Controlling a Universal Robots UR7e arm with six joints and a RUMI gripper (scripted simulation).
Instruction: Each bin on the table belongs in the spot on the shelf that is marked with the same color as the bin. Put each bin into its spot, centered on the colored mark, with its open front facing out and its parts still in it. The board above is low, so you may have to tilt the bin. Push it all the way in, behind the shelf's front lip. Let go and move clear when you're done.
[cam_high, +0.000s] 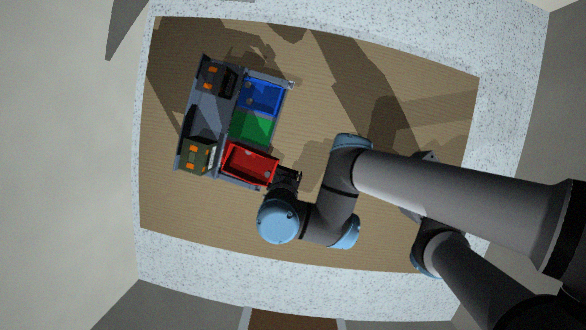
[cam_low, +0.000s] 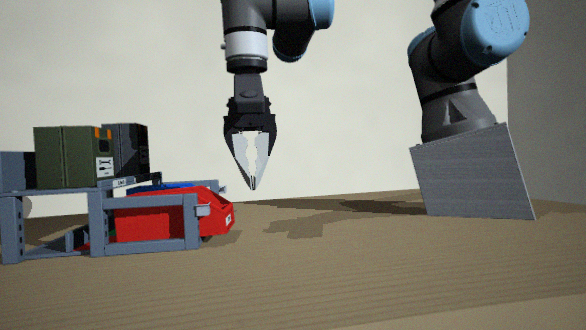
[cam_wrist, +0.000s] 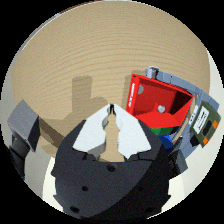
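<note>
The red bin (cam_high: 250, 164) (cam_low: 216, 220) (cam_wrist: 172, 99) lies in the near-end spot of the grey shelf (cam_high: 206, 112) (cam_low: 191, 227), with round grey parts inside. Its open front faces out and sticks out past the shelf's front, a little above the table; it looks slightly askew. The blue bin (cam_high: 267, 95) stands in the far-end spot, with round parts in it. Between them the green mark (cam_high: 250, 128) shows with no bin seen on it. My gripper (cam_low: 253, 186) (cam_wrist: 112, 104) is shut and empty, pointing down in front of the red bin and above the table, not touching the bin.
An olive box (cam_high: 197, 156) (cam_low: 80, 157) (cam_wrist: 204, 123) and a dark box (cam_high: 216, 79) (cam_low: 131, 150) stand on the shelf's upper deck. A small bracket (cam_high: 291, 85) (cam_low: 202, 210) juts from a front corner at each end of the shelf. The robot's grey pedestal (cam_low: 472, 175) stands opposite.
</note>
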